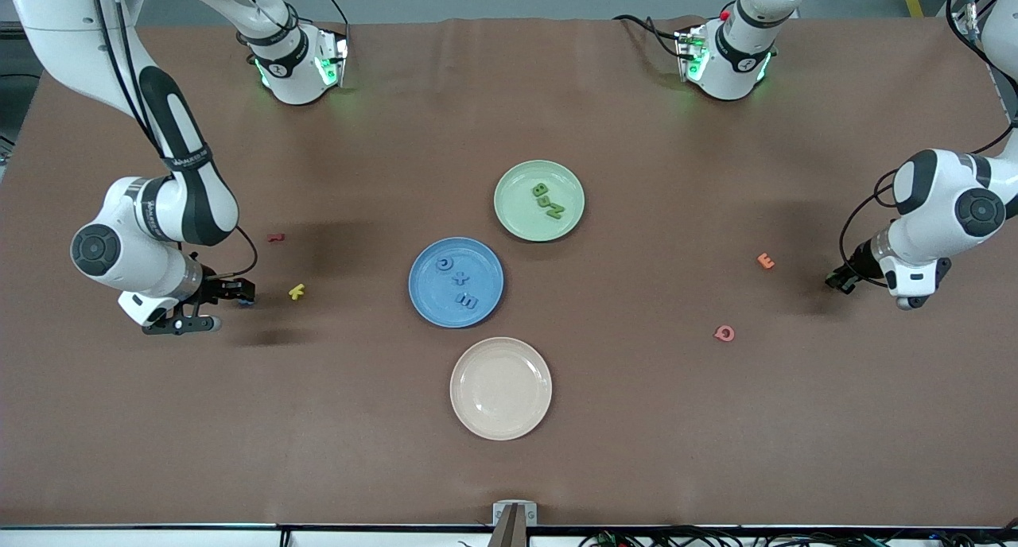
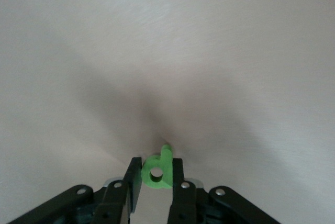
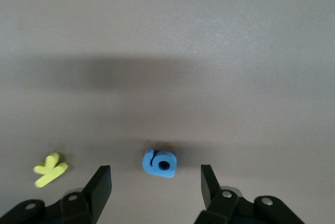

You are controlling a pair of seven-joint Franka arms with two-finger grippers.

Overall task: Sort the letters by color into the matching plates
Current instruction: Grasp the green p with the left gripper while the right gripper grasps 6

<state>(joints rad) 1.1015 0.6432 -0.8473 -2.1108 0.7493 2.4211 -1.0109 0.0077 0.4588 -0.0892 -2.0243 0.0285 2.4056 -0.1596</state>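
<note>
The green plate (image 1: 539,200) holds three green letters (image 1: 548,199); the blue plate (image 1: 456,282), nearer the camera, holds three blue letters (image 1: 456,280). The cream plate (image 1: 500,388) holds nothing. The left gripper (image 2: 156,174) is clenched on a green letter (image 2: 158,170). The right gripper (image 3: 156,185) stands released above a blue letter (image 3: 159,163) on the table (image 1: 636,420).

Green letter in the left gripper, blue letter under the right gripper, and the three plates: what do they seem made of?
Green letter, clamped in the left gripper: likely foam or soft plastic; chunky, matte, no glints.
Blue letter, on the table below the open right gripper's fingers: same look.
Blue plate, green plate, beige plate: probably matte plastic or melamine; even colour, soft sheen only.
</note>
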